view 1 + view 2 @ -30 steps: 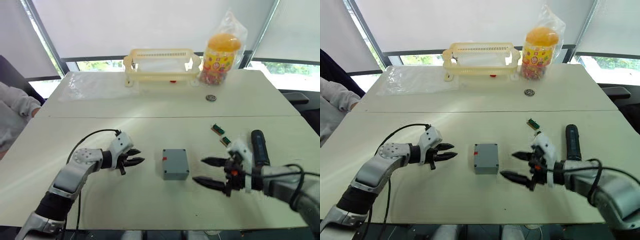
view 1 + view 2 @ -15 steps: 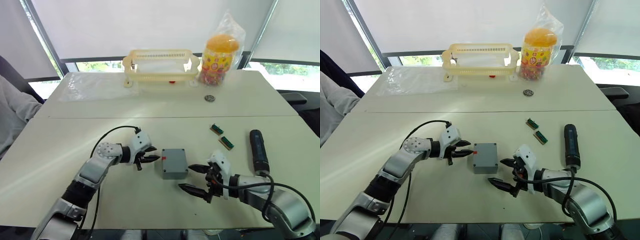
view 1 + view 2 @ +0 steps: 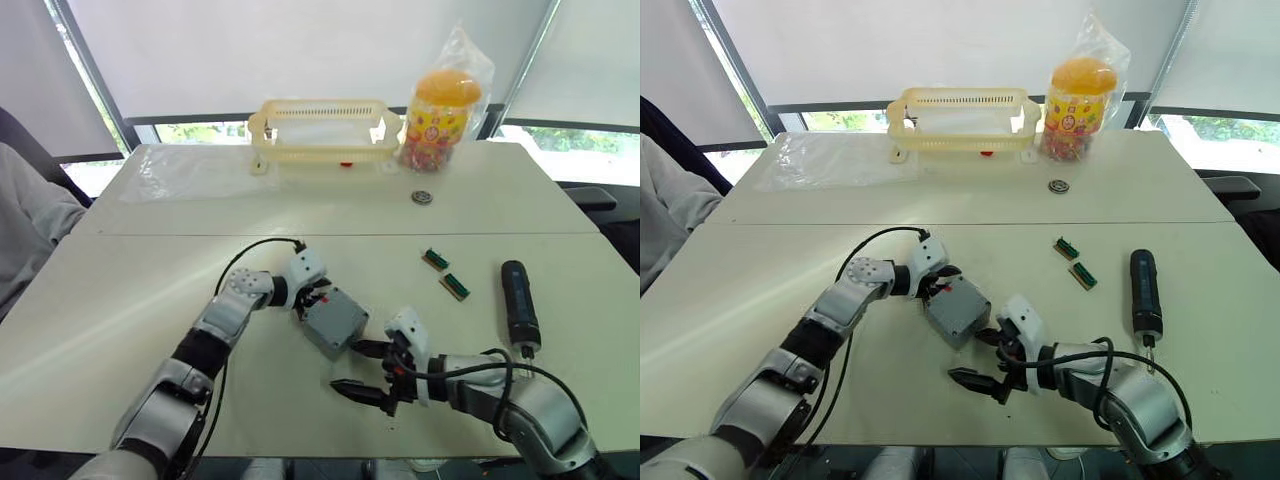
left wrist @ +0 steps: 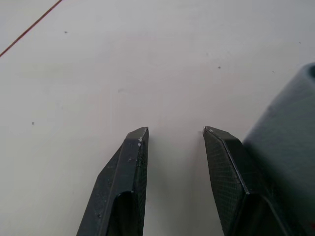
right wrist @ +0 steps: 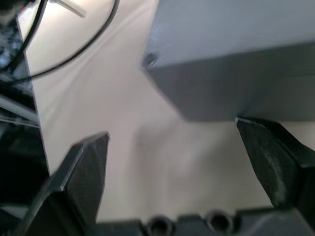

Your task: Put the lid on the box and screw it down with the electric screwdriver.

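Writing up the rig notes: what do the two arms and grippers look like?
Both arms have silver-grey metal shells with black joint sections. A loose black cable arcs along the left arm to its wrist; another loops by the right forearm. Each wrist ends in a white housing. The left gripper and right gripper each have two black, tapered, pointed fingers with finely textured inner pads.

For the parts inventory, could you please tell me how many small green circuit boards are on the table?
2: one small green circuit board and a second beside it, left of the dark electric screwdriver.
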`<state>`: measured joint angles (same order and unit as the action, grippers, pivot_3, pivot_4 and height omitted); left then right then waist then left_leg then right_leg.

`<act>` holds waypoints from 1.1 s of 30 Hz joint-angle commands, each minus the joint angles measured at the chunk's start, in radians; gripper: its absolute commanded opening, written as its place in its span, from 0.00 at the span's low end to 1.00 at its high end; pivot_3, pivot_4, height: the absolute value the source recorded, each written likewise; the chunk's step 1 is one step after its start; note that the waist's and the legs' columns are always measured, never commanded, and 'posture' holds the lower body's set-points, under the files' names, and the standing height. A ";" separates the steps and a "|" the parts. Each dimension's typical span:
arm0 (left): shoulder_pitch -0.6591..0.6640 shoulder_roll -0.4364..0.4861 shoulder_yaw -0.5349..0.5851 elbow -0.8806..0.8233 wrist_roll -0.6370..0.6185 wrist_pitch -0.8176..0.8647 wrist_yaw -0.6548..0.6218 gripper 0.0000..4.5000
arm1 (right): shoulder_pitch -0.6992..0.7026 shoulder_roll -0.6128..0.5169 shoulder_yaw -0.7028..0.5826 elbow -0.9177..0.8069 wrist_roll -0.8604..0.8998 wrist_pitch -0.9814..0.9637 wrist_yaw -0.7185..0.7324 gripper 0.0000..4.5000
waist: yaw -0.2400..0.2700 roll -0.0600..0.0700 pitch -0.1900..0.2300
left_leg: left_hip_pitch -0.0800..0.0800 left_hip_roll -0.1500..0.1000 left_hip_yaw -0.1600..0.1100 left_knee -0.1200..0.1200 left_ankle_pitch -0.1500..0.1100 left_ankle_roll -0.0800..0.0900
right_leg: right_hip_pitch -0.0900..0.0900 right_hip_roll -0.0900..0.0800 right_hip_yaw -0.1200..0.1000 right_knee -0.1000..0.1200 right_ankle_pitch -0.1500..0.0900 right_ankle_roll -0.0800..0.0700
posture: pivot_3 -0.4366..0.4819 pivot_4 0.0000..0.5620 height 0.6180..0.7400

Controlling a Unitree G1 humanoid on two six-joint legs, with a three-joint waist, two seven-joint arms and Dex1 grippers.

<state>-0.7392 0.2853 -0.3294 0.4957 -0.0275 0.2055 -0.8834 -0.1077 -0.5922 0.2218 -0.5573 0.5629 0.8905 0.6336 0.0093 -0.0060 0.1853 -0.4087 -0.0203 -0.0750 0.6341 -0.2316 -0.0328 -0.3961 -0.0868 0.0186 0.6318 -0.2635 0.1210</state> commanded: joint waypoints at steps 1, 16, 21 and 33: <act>-0.011 0.014 0.022 0.045 0.025 -0.058 0.012 0.39 | -0.006 -0.056 -0.051 -0.083 -0.010 -0.003 -0.001 0.99 | 0.000 0.000 0.000 | 0.000 0.000 0.000 0.000 0.000 0.000 | 0.000 0.000 0.000 0.000 0.000 0.000 | 0.48 0.27 1.00; 0.302 0.311 0.115 -0.527 -0.063 0.181 -0.078 0.39 | -0.067 -0.199 -0.083 0.068 -0.106 -0.123 0.116 0.99 | -0.023 -0.001 0.000 | 0.001 0.001 -0.001 -0.002 0.000 0.000 | -0.001 0.001 0.000 0.002 0.000 0.000 | 0.48 0.27 1.00; 0.418 0.367 0.132 -0.706 -0.114 0.303 -0.091 0.39 | -0.116 -0.170 -0.025 0.171 -0.166 -0.210 0.164 0.99 | -0.021 0.000 0.000 | 0.001 0.001 -0.001 -0.002 0.000 0.000 | -0.001 0.000 0.000 0.002 0.000 0.000 | 0.48 0.27 1.00; 0.395 0.307 0.069 -0.673 -0.098 0.309 -0.049 0.39 | -0.203 -0.067 0.047 0.286 -0.242 -0.291 0.217 0.99 | -0.019 0.000 0.000 | 0.001 0.000 -0.001 -0.002 0.000 0.000 | 0.000 0.000 0.000 0.002 0.000 0.000 | 0.48 0.27 1.00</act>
<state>-0.3299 0.5974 -0.2497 -0.1837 -0.1364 0.5305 -0.9367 -0.2971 -0.6691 0.2722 -0.2579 0.3238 0.6137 0.8440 -0.0098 -0.0064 0.1850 -0.4075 -0.0199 -0.0760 0.6324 -0.2314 -0.0333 -0.3964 -0.0865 0.0186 0.6336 -0.2635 0.1207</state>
